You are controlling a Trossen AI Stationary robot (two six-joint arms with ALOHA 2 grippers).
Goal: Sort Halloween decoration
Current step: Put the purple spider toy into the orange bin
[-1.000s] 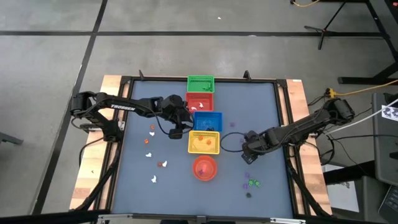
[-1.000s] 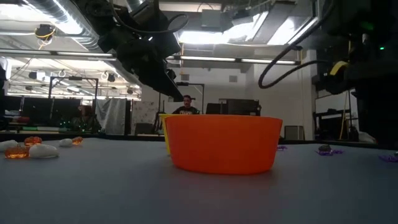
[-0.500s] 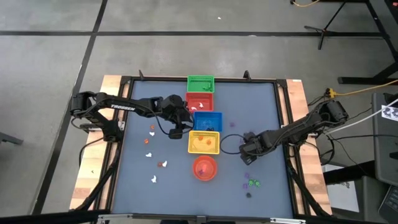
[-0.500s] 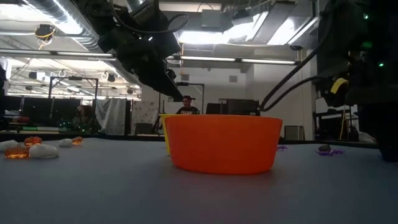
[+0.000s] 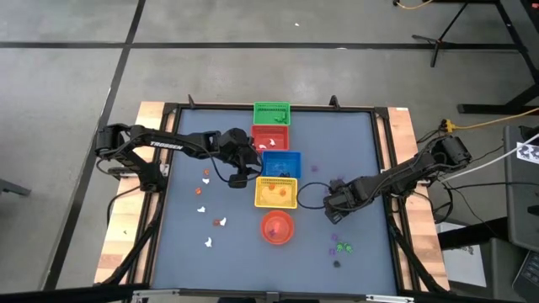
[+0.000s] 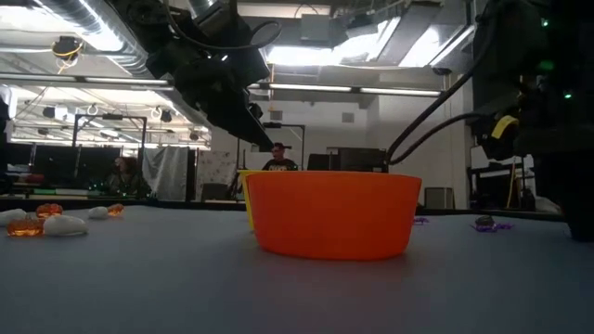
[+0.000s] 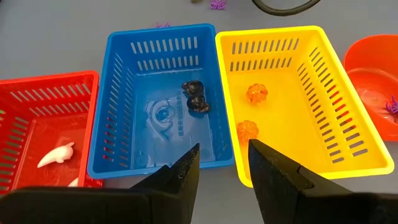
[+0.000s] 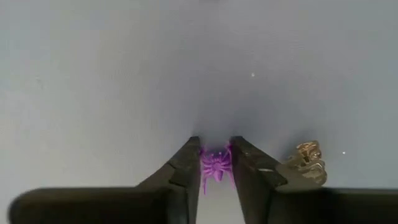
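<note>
Left arm reached in from the table's left edge, elbow bent, left gripper (image 5: pixel 240 178) hovering above the table surface near the middle, pointing down and forward, fingers (image 7: pixel 181 177) parted with a clear gap, nothing between them. Right arm stretched in low from the right edge, right gripper (image 5: pixel 331 212) down at the tabletop, fingers (image 8: pixel 186 163) pinched on a purple spider (image 8: pixel 216 164).

A grey concrete floor (image 5: pixel 67 126) crossed by dark seam lines surrounded the table (image 5: pixel 354 151). Beyond its far edge the room showed ceiling ducts (image 6: pixel 83 23), bright strip lights (image 6: pixel 371 90), and a person (image 6: pixel 278 158) seated at the back.
</note>
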